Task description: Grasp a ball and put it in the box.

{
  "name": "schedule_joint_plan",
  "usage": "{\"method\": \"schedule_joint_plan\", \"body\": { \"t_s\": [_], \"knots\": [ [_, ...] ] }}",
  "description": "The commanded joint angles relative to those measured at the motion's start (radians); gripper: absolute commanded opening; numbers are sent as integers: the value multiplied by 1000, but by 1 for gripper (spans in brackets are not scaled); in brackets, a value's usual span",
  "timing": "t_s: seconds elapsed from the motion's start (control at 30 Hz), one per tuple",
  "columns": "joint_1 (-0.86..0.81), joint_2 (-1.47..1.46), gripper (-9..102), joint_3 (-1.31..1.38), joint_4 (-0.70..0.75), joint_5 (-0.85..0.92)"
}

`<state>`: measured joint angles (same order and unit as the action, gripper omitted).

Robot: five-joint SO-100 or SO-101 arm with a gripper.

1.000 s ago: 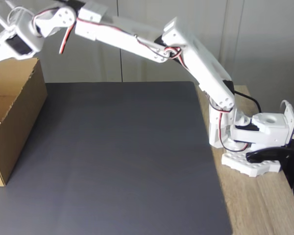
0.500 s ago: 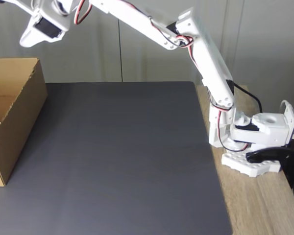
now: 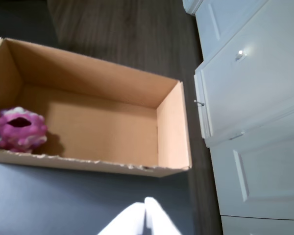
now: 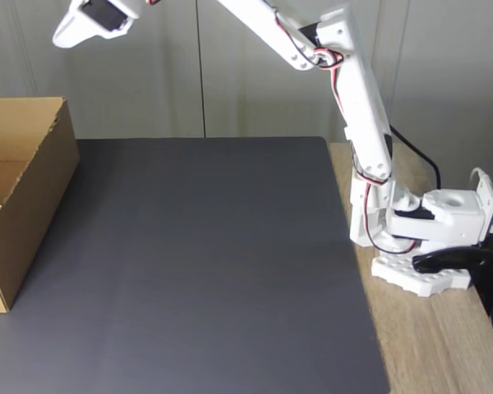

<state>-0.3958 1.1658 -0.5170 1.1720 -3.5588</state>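
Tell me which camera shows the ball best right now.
The wrist view: it looks down into the box, where the ball lies against the left end, inside the near wall. In the fixed view the box shows at the left edge, but its wall and the frame edge hide the ball.

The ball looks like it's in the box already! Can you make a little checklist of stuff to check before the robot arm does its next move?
1. Ball inside the box: ok. In the wrist view it lies on the box floor at the left end.
2. Jaws let go of the ball: ok. The gripper holds nothing; its fingertips meet at the bottom edge of the wrist view.
3. Gripper clear of the box: ok. In the fixed view it hangs high above the box's top edge.
4. Box standing upright on the dark mat: ok.
5. Box in good shape: cannot tell fully; the near rim looks a bit ragged.
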Motion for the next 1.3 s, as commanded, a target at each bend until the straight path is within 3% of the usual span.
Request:
{"method": "schedule_joint_plan", "body": {
  "t_s": [0.0, 0.37, 0.73, 1.07, 1.27],
  "knots": [
    [-3, 83, 0, 31, 20, 6],
    [26, 232, 0, -69, 52, 18],
    [63, 854, 0, -988, -227, 40],
    [133, 1239, 0, -1571, -420, 54],
    [137, 1420, 0, -1830, -426, 60]
  ]
}}
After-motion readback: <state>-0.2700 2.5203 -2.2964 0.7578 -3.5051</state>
